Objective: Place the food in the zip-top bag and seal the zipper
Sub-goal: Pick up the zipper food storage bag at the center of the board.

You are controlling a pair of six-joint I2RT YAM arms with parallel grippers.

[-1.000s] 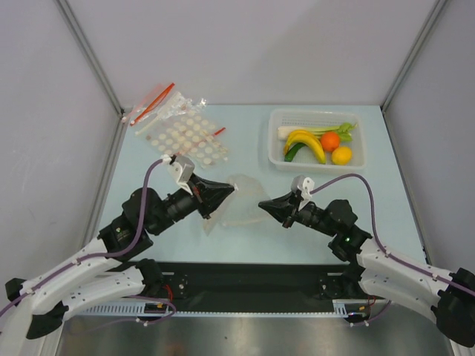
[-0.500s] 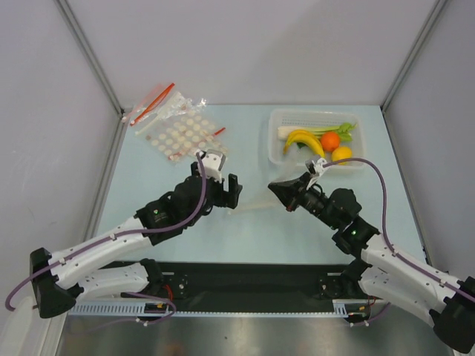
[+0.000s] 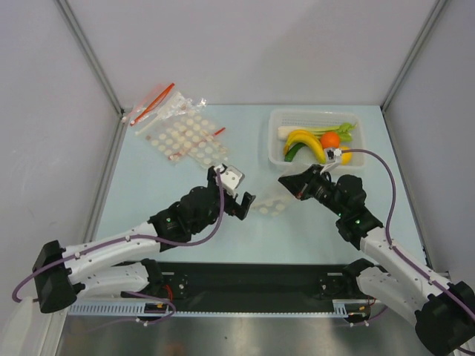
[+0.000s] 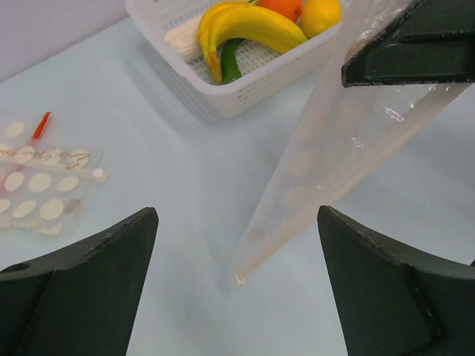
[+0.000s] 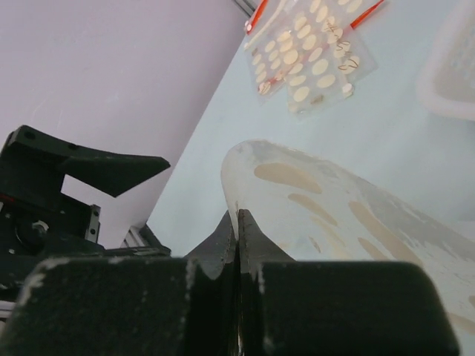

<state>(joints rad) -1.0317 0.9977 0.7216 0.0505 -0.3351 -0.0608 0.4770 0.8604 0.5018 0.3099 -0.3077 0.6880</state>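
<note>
You're looking at your left gripper standing wide open with nothing in it, where a second ago it was pinching the bag along with the right one; over that second it's been letting go and swinging round. Your right gripper is staying clamped shut on the bag's upper edge, so it's carrying the bag alone. The bag is hanging slanted from those fingers, its low corner down by the table, just ahead of the open left jaws and apart from them. The food is all sitting in the basket, just beyond the right gripper, so nothing is bagged yet. You're probably freeing the left arm either to fetch food or to retake the mouth's other lip.
</note>
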